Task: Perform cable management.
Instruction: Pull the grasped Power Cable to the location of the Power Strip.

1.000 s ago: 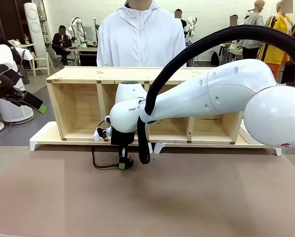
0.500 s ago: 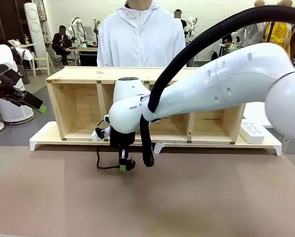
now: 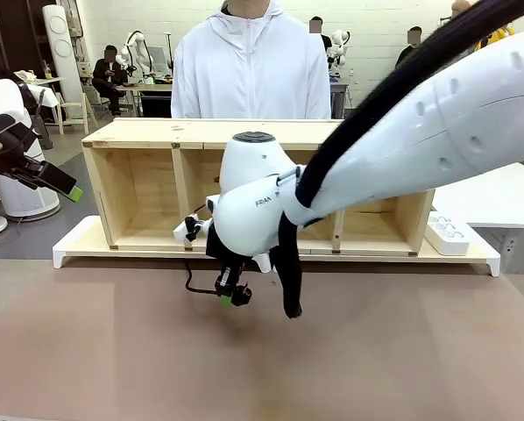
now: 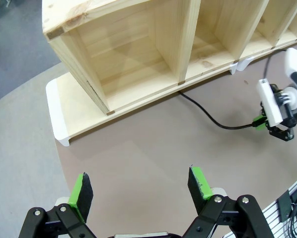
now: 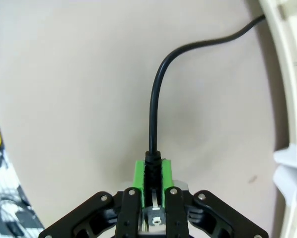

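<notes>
Brown surface (image 3: 376, 351) runs the full width in front of you. On its far half sits a long wooden shelf (image 3: 157, 133) with open compartments, resting on a pale wooden base board (image 3: 78, 241). A person (image 3: 249, 66) in a white hooded top stands behind it. Your right arm (image 3: 437, 132) reaches across the middle, wrist turned down in front of the shelf's left half. A white power strip (image 3: 448, 233) lies at the board's right end, well apart from the work. The cable (image 3: 192, 285) comes out from under the board's front edge near a divider and curves over the surface. Its end rises into the right pincer (image 3: 231, 294), which hangs just above the surface. From the right wrist, the right pincer (image 5: 153, 171) is clenched on the cable (image 5: 156, 99) at the thickened collar, probably the plug end, with the cord leaving straight out between the pads. The left pincer (image 4: 141, 186) is released, jaws wide and holding nothing, hovering off the shelf's left end. Expect the cable (image 4: 213, 119) to be light, limp and smooth-jacketed: it will trail and swing rather than hold a shape. Bare cord could slide through the pads, so take hold at the collar or plug body. Watch for the trailing run snagging on the board's edge.
</notes>
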`<state>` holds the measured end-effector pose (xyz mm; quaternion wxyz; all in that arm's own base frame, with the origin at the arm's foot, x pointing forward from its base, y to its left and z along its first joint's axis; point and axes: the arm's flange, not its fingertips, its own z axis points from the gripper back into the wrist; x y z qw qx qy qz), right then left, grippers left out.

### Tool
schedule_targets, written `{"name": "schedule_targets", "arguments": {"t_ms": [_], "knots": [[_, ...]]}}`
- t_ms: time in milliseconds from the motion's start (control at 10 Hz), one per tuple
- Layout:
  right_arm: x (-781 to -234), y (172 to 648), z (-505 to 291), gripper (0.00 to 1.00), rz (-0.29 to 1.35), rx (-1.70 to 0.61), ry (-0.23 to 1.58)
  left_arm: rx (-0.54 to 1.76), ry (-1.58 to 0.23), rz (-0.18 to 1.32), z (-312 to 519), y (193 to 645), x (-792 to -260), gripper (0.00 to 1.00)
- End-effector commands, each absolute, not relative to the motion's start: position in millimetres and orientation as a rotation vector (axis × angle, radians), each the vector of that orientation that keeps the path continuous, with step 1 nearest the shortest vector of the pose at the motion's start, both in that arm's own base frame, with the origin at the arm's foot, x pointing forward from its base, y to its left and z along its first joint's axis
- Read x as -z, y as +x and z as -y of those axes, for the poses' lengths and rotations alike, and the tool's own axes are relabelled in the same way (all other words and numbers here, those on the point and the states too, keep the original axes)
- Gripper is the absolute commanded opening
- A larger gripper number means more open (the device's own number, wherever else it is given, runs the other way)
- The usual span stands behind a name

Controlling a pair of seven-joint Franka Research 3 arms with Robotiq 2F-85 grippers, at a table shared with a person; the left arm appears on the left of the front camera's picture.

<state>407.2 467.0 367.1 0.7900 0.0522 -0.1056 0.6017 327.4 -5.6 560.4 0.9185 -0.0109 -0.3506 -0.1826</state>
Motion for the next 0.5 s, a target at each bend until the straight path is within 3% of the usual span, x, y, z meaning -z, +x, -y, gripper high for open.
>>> {"name": "schedule_targets", "arguments": {"t_ms": [0, 400], "knots": [[-364, 371, -443, 0.16, 0.305, -1.185, 0.12, 0.363, -0.033, 0.721, 6, 327, -561, 1.0], [-364, 336, -423, 0.16, 0.287, -1.084, 0.099, 0.363, -0.033, 0.721, 6, 327, -561, 1.0]]}}
